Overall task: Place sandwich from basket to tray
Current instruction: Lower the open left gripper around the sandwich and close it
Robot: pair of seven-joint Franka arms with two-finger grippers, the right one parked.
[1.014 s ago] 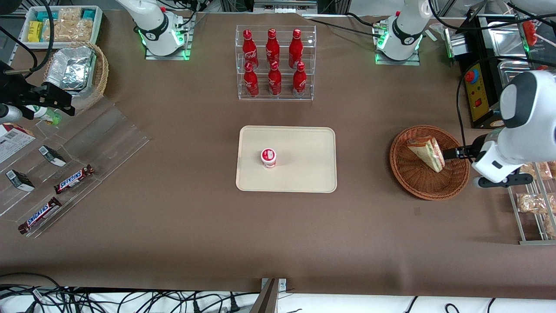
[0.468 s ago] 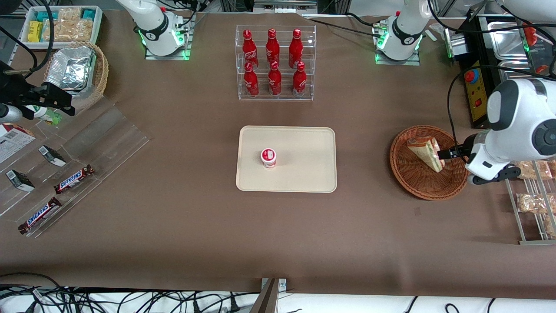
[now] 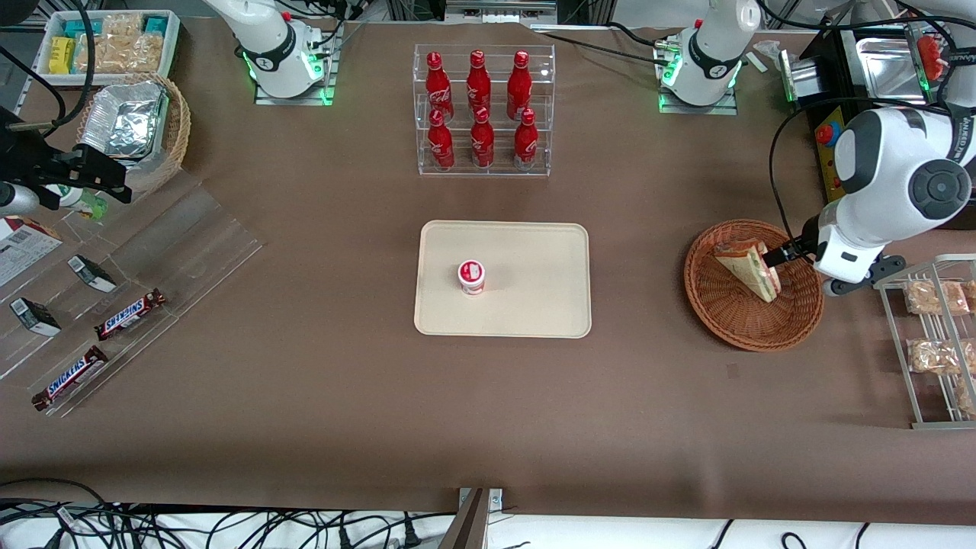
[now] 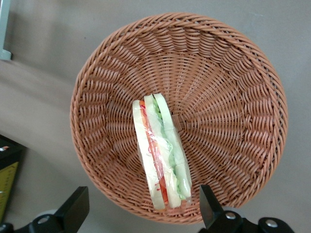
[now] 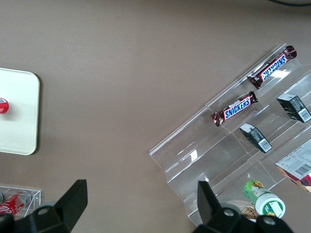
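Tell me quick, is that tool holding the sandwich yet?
Tool: open, holding nothing, above the basket rim, fingers either side of the sandwich end.

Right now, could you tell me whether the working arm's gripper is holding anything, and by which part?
Nothing is held. The gripper is open, poised above the sandwich, which lies untouched in the basket.

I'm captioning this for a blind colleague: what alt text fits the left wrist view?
A wrapped wedge sandwich stands on edge in a round reddish-brown wicker basket on a brown table, seen from above. The open gripper hovers over the basket's rim, fingers apart on either side of the sandwich's end.
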